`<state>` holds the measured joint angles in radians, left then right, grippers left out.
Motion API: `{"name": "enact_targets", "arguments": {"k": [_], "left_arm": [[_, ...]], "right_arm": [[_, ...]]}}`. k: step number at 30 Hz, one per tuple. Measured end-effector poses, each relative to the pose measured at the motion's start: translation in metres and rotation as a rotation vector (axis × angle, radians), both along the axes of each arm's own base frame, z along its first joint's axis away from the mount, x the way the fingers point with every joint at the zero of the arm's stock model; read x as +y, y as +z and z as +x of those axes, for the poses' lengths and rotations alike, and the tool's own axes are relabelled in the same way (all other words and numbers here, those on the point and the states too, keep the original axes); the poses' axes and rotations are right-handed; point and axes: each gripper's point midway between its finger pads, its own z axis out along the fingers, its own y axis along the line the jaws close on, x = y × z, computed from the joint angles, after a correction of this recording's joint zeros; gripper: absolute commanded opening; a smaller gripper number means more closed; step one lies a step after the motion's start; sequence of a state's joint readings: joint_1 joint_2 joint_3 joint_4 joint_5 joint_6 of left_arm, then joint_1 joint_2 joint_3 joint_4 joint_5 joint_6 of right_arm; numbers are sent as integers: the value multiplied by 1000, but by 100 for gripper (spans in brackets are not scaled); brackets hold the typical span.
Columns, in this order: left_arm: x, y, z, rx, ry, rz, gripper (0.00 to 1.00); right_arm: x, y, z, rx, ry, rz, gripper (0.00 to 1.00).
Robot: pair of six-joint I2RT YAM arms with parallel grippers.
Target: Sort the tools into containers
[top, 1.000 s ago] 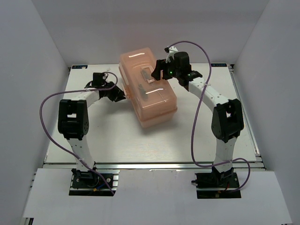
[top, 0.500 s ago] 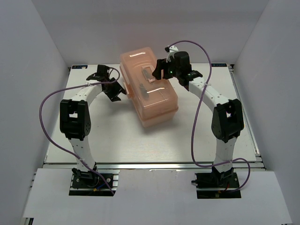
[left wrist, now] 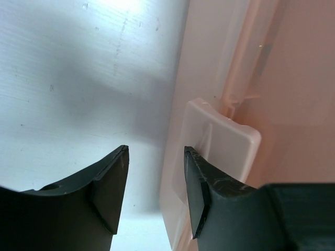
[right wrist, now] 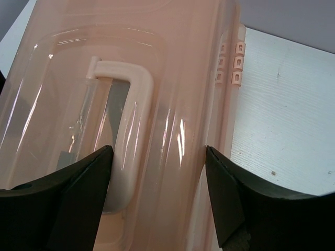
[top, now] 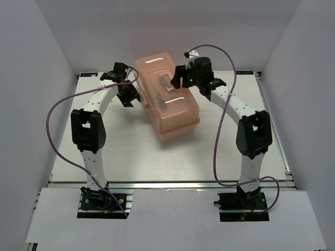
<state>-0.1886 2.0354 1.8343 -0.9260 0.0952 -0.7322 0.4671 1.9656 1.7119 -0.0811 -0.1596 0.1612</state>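
Note:
The salmon-pink toolbox (top: 168, 104) stands shut at the back middle of the table. My left gripper (top: 129, 97) is open at the box's left side. In the left wrist view (left wrist: 155, 193) its right finger (left wrist: 201, 188) is against the white front latch (left wrist: 225, 138), with nothing held. My right gripper (top: 175, 79) is closed on the lid. In the right wrist view (right wrist: 157, 196) its wide jaws straddle the lid ridge beside the white lid handle (right wrist: 128, 117). No screwdriver shows plainly; only a dark shape (right wrist: 118, 104) shows through the lid.
The white table (top: 125, 151) lies bare in front of the toolbox. The box's hinges (right wrist: 233, 63) face the right side. White walls close in the back and both sides. Purple cables loop off both arms.
My left arm has lifted its wrist and swung toward the back, keeping its fingers by the toolbox's left side. The right arm and the toolbox have not moved.

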Motion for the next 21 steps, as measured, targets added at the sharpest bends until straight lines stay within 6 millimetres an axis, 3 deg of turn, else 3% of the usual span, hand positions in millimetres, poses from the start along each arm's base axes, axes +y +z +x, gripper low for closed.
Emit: {"name": "enact_targets", "arguments": {"k": [12,21], "left_arm": [[-13,-27,-15,76,-36,29,51],[-19,-39,-15,115,-52,34,50]], "right_arm": [[-2,1,2,-11,-4,-14,69],[-5,2,5,-29,-15,-35,68]]}}
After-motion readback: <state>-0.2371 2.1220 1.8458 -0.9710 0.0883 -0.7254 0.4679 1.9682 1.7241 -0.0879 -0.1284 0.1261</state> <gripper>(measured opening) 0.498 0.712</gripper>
